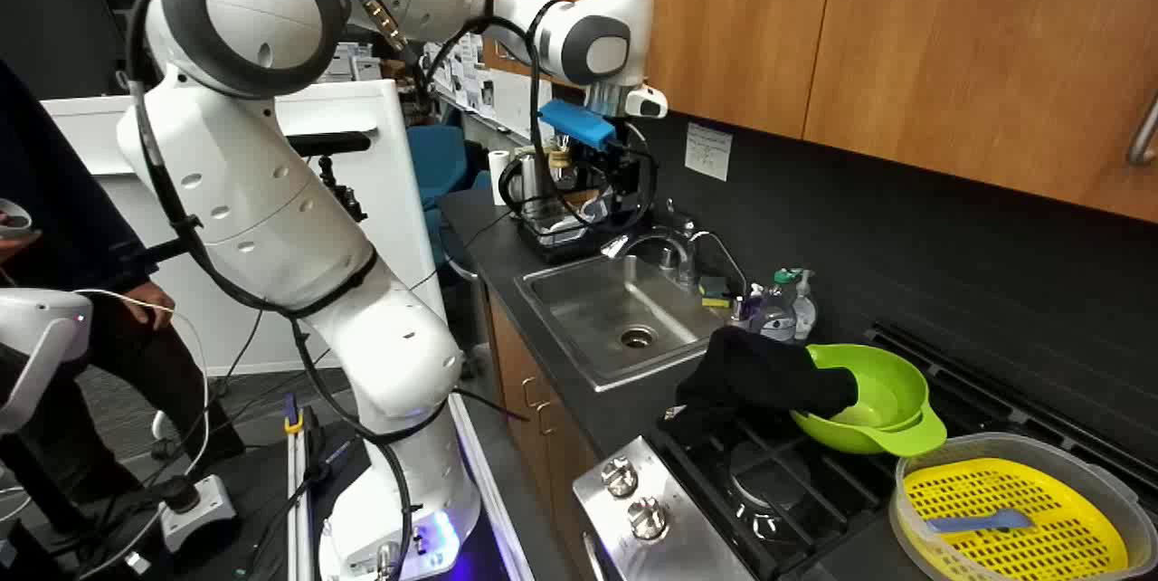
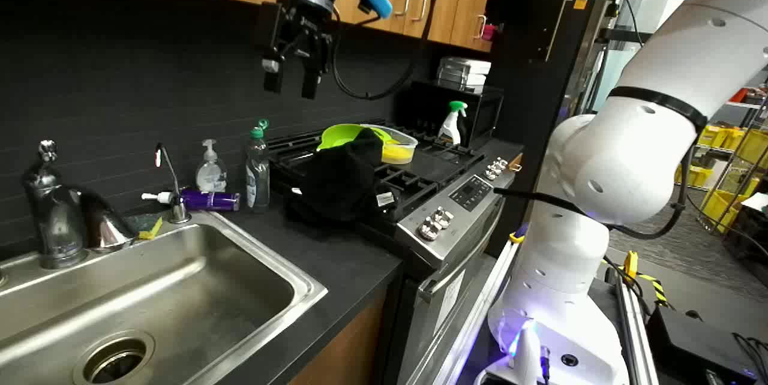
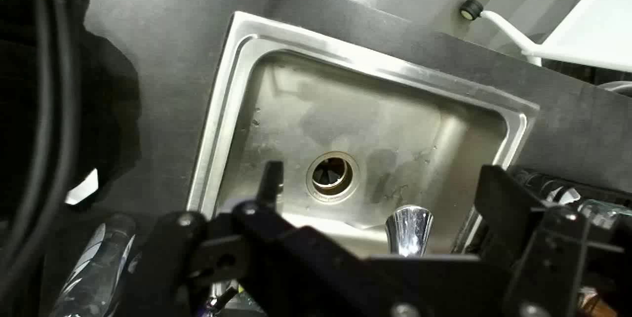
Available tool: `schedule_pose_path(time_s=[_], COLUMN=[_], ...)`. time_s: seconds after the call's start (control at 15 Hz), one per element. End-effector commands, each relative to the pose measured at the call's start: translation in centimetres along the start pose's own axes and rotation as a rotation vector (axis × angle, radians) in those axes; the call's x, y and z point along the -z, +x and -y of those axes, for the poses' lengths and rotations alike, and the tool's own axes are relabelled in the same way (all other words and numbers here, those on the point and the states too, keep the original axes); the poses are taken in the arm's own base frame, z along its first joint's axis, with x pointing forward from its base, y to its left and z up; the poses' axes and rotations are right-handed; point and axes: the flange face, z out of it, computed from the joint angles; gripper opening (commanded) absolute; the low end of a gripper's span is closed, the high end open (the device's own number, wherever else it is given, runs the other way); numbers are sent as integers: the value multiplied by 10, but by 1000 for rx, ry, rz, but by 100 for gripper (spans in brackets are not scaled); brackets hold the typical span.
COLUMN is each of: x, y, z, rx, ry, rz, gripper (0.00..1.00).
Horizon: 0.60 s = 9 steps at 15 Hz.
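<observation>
The metal sink [image 3: 345, 104] is sitting below the gripper [image 2: 291, 90], set into the dark countertop [image 3: 163, 109], a round drain [image 3: 330, 176] opening in its floor. The jaws are standing spread. On the stove [image 1: 769, 477], a black cloth [image 1: 755, 373] is overlapping a green bowl [image 1: 891, 386]; nearby, a clear tub [image 1: 1090, 472] is holding a perforated yellow insert [image 1: 1040, 554] with a blue spoon [image 1: 982, 522] lying on it.
</observation>
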Motion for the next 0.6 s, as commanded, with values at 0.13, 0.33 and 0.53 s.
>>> schedule_pose_path(time_s=[0.13, 0.33, 0.53], x=[1, 1, 1], y=[0, 0, 0], z=[0, 0, 0], rx=[0, 0, 0], ry=[0, 0, 0], rz=[0, 0, 0], gripper=[100, 100, 100])
